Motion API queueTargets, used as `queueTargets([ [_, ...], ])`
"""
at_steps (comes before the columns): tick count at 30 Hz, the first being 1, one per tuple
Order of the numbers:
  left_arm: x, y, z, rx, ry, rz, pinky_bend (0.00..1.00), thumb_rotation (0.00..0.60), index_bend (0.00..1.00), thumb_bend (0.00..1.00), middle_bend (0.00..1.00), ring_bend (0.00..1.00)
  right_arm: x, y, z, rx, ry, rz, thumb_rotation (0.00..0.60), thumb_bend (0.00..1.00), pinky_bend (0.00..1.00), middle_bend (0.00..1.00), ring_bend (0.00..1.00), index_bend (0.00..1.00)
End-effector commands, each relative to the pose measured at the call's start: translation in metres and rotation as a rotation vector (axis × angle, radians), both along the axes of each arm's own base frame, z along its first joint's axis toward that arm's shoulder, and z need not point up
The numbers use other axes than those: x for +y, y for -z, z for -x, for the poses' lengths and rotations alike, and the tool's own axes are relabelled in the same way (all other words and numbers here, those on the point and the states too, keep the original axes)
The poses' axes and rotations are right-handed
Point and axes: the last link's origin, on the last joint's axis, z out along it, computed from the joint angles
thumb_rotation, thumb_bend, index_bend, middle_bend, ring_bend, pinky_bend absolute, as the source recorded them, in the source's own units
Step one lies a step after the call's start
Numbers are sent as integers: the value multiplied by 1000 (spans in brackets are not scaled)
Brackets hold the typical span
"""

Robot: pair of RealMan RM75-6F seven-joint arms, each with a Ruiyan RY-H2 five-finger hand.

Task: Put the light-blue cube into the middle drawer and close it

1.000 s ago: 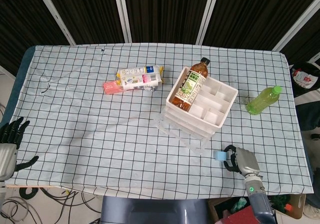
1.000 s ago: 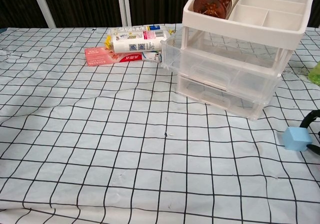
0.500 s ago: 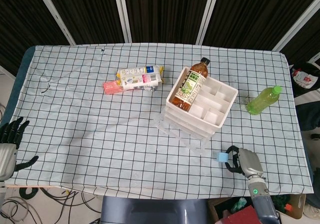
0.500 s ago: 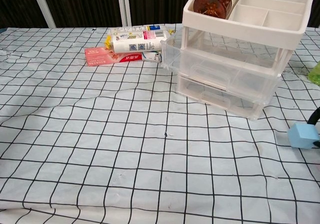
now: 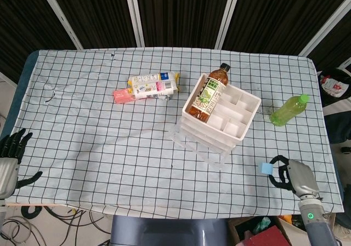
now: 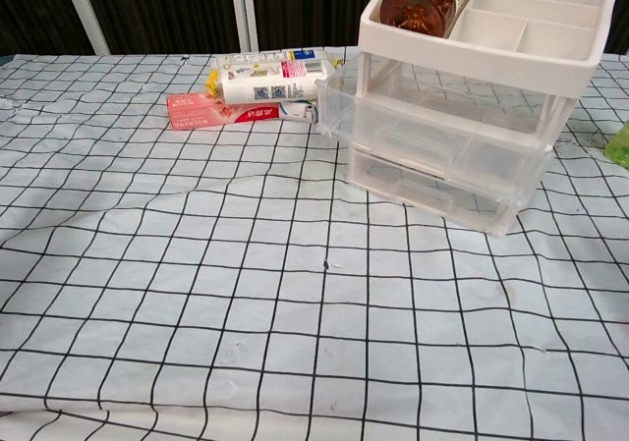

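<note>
The light-blue cube (image 5: 266, 168) shows only in the head view, near the table's front right corner, pinched at the fingertips of my right hand (image 5: 292, 175). It lies to the right of and nearer than the white-topped clear drawer unit (image 5: 220, 126) (image 6: 462, 137). One clear drawer (image 6: 339, 102) of that unit stands pulled out toward the front left. My left hand (image 5: 11, 154) hangs off the table's front left corner with fingers spread and nothing in it. The chest view shows neither hand nor the cube.
A brown tea bottle (image 5: 208, 94) lies in the unit's white top tray (image 5: 237, 112). A green bottle (image 5: 289, 109) lies right of the unit. Snack packs (image 5: 154, 85) and a pink pack (image 5: 124, 95) sit at the back left. The checked cloth (image 5: 98, 142) covers the table.
My right hand has moved right and up off the table, carrying the cube with it. Both have left the chest view. The left hand has not moved.
</note>
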Motion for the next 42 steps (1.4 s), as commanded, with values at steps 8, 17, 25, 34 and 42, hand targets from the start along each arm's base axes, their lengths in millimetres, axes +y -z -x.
queueTargets([
  [8,0,0,0,2,-3,-4,0,600,0,39,0,0,2,-44,-29,-136,-94,162,600,305,822,824,888,636],
  [17,1,0,1,3,-4,-3,0,600,0,39,0,0,3,-53,-60,-215,-176,169,600,305,822,824,888,636],
  [25,0,0,0,3,-3,-2,0,600,0,39,0,0,0,-42,-87,-250,-235,94,600,305,822,824,888,636],
  [34,1,-1,1,1,-5,-2,0,600,0,38,0,0,-24,-25,-121,-247,-300,79,600,305,822,824,888,636],
  [42,1,-1,1,-1,-8,-2,0,600,0,39,0,0,-43,-1,-130,-186,-292,60,600,305,822,824,888,636],
])
